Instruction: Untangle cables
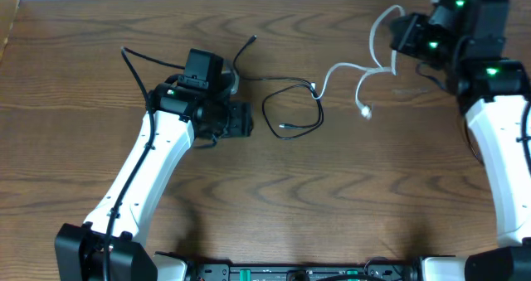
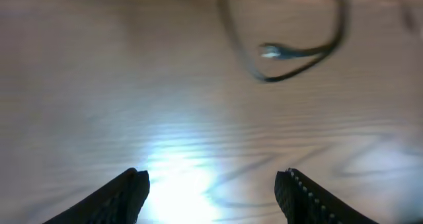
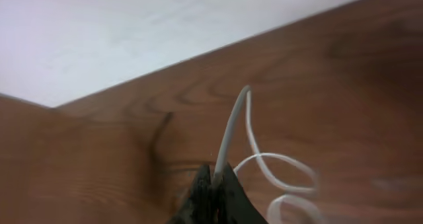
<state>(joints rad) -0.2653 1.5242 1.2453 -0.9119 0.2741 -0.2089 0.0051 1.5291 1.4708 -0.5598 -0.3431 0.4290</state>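
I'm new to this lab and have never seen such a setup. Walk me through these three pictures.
These are two robot arms at a wooden table, each ending in a two-finger gripper. The overhead picture looks down from above; the other two come from small cameras on the arms' wrists, so each shows its own fingers. On the table lie a thin black cable, curled in a loop, and a white cable. The left gripper is open and holds nothing, with the black loop just ahead of it. The right gripper is shut, pinching the white cable near the table's far edge.
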